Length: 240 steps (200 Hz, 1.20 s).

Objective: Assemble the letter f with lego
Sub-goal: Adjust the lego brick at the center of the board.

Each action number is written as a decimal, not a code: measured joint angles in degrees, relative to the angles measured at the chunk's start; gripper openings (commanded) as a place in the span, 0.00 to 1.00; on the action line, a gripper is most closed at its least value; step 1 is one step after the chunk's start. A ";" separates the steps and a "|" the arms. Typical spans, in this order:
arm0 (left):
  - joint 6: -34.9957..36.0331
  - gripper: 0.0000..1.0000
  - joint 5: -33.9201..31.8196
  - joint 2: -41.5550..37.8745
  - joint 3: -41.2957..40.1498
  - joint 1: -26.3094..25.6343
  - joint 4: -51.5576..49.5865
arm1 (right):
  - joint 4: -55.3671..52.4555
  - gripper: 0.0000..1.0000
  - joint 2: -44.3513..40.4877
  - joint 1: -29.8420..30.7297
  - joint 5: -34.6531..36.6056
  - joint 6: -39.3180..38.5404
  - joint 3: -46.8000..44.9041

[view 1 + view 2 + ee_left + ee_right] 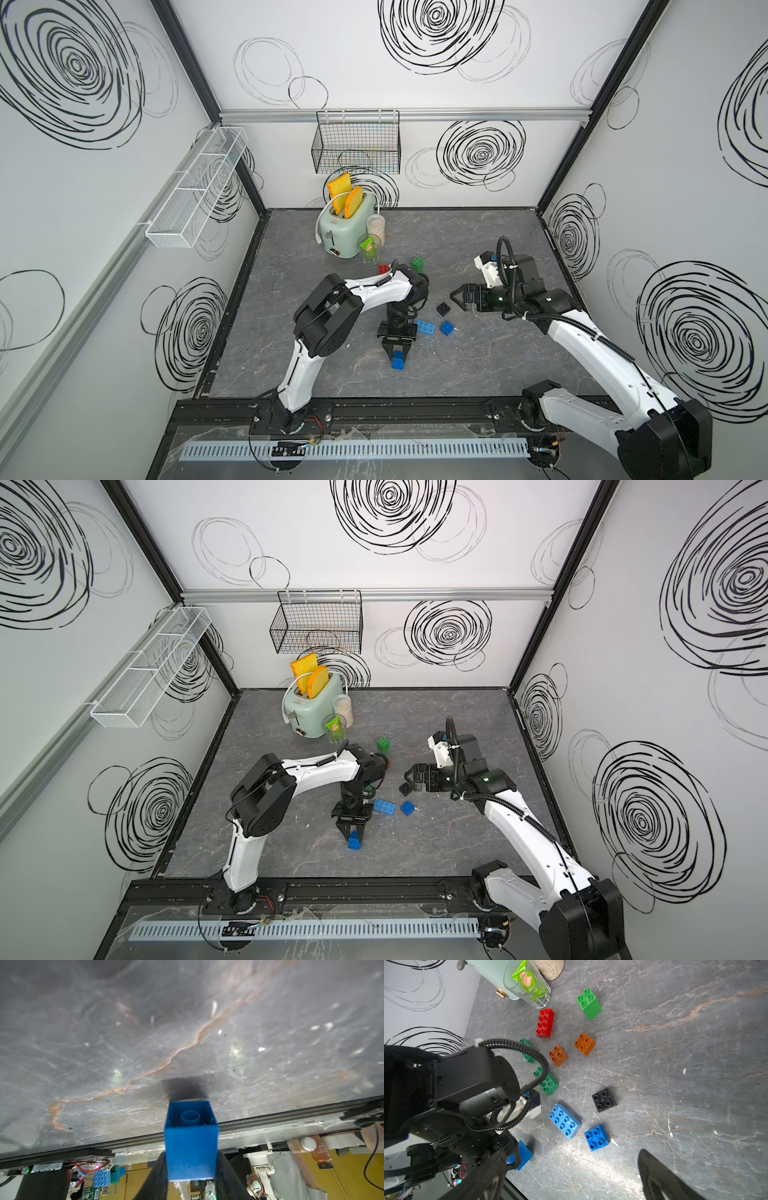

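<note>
My left gripper (398,353) (191,1159) is shut on a dark blue square lego brick (397,360) (191,1142), held low over the grey table near its front, hollow underside facing down at the table. My right gripper (456,297) (571,1169) hangs open and empty above a black brick (443,308) (604,1100). Loose on the table lie a light blue oblong brick (564,1121), another dark blue square (596,1138), two orange-brown squares (584,1043), a red oblong (545,1023), a tall green brick (588,1004) and two flat green bricks (549,1084), partly behind the left arm.
A mint toaster (347,226) with toast stands at the back, with a jar (376,226) and a glass holding a green packet (370,249) beside it. A black wire basket (356,143) and a white mesh shelf (195,191) hang on the walls.
</note>
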 measured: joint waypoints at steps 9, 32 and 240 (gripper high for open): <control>0.07 0.19 0.33 0.22 0.17 0.00 -0.39 | 0.00 0.99 0.02 0.00 0.00 -0.07 0.00; 0.13 0.19 0.37 0.59 0.59 -0.09 -0.81 | 0.00 0.99 0.02 0.02 0.00 -0.17 0.00; 0.11 0.45 -3.39 7.34 11.34 1.88 -3.10 | 0.02 0.99 1.92 1.62 -0.37 -0.46 0.55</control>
